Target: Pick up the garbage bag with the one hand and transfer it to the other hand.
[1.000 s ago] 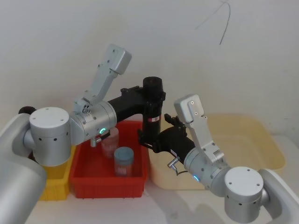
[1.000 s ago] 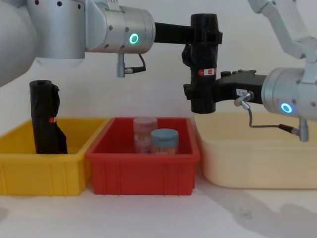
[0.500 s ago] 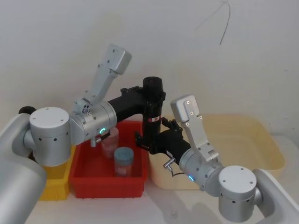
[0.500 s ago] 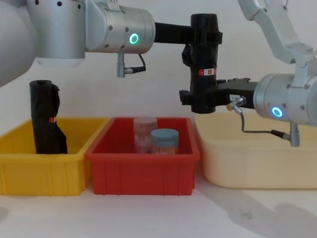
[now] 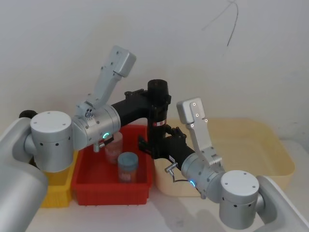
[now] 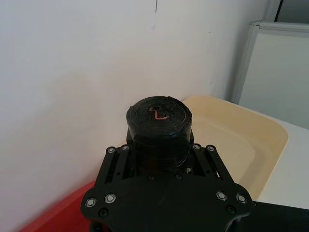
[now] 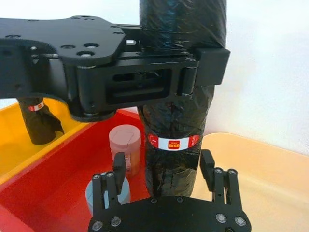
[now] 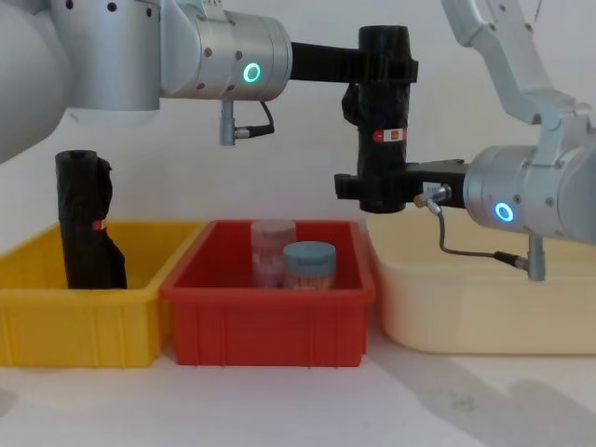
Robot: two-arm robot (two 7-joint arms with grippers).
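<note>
The garbage bag [image 8: 383,121], clamped in the left gripper [image 8: 384,65], should be centred before the spread right gripper [image 7: 163,166] is closed.

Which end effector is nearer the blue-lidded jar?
Right. The right end effector, open, flanks the roll's bottom, above and right of the jar in the red bin. The left end effector grips the roll's top, higher up.

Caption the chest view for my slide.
Left gripper holds the black plastic garbage bag roll upright; open right gripper straddles its lower end.
</note>
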